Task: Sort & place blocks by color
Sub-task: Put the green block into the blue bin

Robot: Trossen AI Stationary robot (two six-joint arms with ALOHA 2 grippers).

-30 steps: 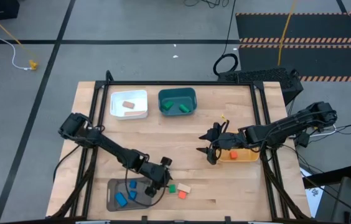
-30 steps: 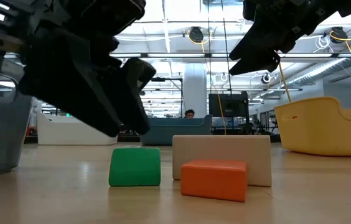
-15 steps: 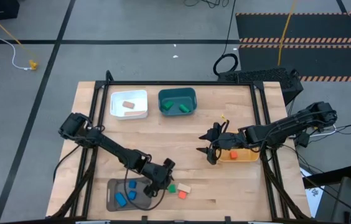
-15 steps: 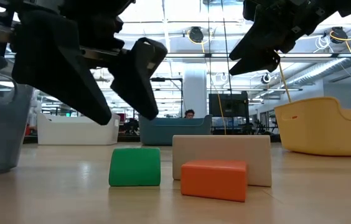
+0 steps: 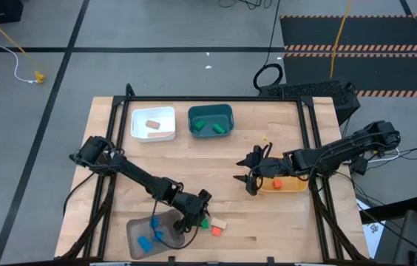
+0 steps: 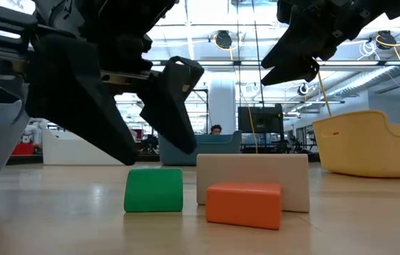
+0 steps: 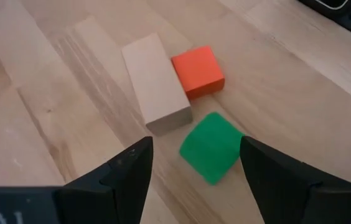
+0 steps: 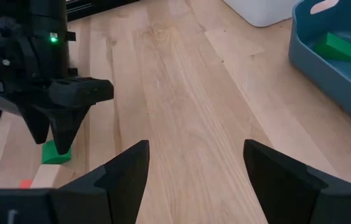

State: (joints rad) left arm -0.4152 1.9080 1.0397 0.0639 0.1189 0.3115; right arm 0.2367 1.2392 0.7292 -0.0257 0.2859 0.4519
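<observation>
Left wrist view shows the left gripper (image 7: 194,171), fingers spread, poised over the green block (image 7: 211,148) near the worktop's (image 7: 51,112) front edge (beside tan and orange blocks): probably light, rigid, best pinched across flat opposite faces.

You are working under bright, even overhead light — the ceiling lamps (image 6: 223,39) glow white in the low view and wash out the room behind. The table (image 5: 216,159) in the high view is evenly lit, with only soft, short shadows under the arms. In the low view the left gripper (image 6: 125,106) hangs close to the lens as a dark, backlit shape, soft at its edges, while the green block (image 6: 154,190) below it stays sharp. The left wrist view is a little soft — the wood grain smears toward its borders.
</observation>
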